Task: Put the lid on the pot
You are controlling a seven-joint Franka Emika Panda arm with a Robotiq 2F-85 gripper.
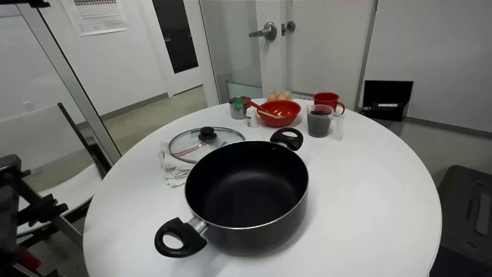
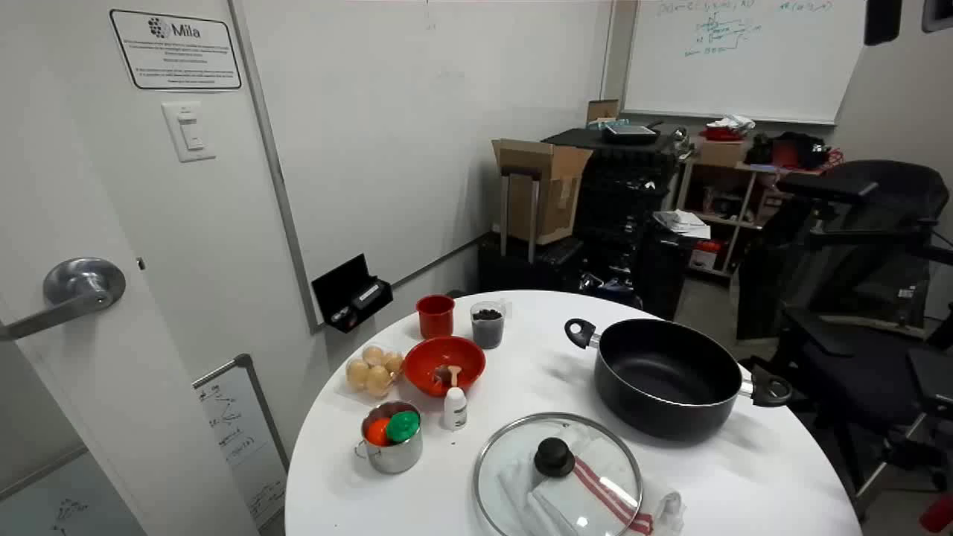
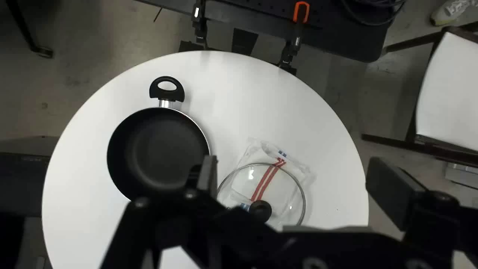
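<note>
Wrist view: I have the gripper (image 3: 293,177) spread wide; in an exterior view the lid (image 1: 205,145) rests knob-up on a striped cloth (image 1: 175,169) just beside the black pot (image 1: 246,192); in an exterior view a white bottle (image 2: 456,411) stands beside a red bowl (image 2: 423,362).

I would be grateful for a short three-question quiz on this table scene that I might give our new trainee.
1. Multiple choice: in the wrist view, the tool is (a) shut, (b) open, (c) out of the picture.
2. True or false: the lid covers the pot.
3. Short answer: what lies partly beneath the lid?

Key: 1. b. 2. False; the lid lies beside the pot. 3. A white cloth with red stripes.
</note>
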